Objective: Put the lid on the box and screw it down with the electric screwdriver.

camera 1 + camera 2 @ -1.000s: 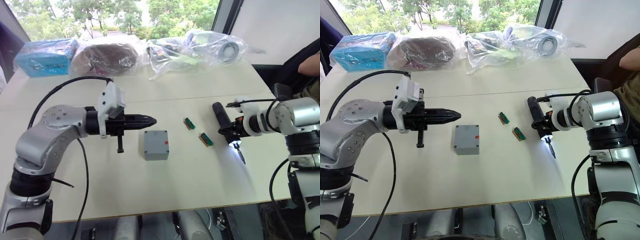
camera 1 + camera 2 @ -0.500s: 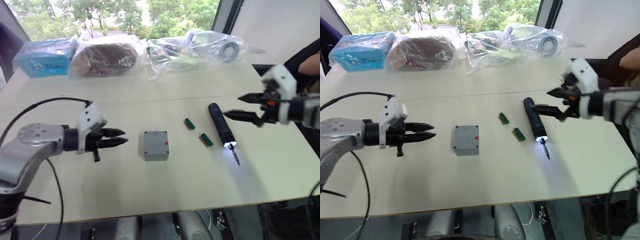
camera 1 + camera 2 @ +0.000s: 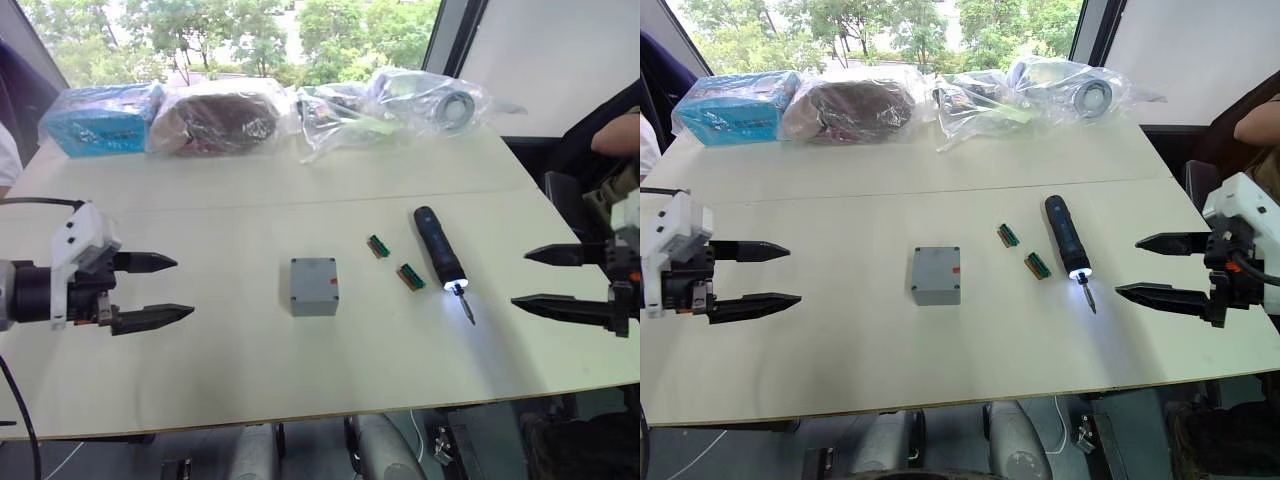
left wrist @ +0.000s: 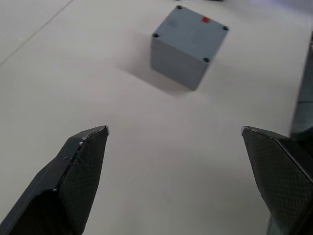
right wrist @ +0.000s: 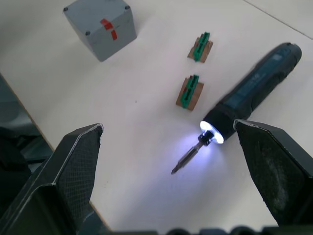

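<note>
The grey box [image 3: 314, 286] stands mid-table with a small red mark at its top edge. The lid [image 4: 190, 32] sits on it as a flat grey face with a dark screw point at each corner. The electric screwdriver [image 3: 438, 250] lies flat to the right of the box, its tip light on and its bit pointing at the table's front edge. My left gripper [image 3: 184, 287] hovers open well left of the box, holding nothing. My right gripper [image 3: 520, 278] is open to the right of the screwdriver tip, apart from it.
Two small green-brown connector blocks [image 3: 378, 246] [image 3: 411, 278] lie between box and screwdriver. Plastic-wrapped items [image 3: 400, 95] and a blue pack [image 3: 95, 120] line the table's back edge. A person's arm [image 3: 615, 135] shows at the far right.
My left gripper has opened from shut and pulled back left, away from the box. My right gripper has drawn off to the right, leaving the screwdriver lying on the table.
</note>
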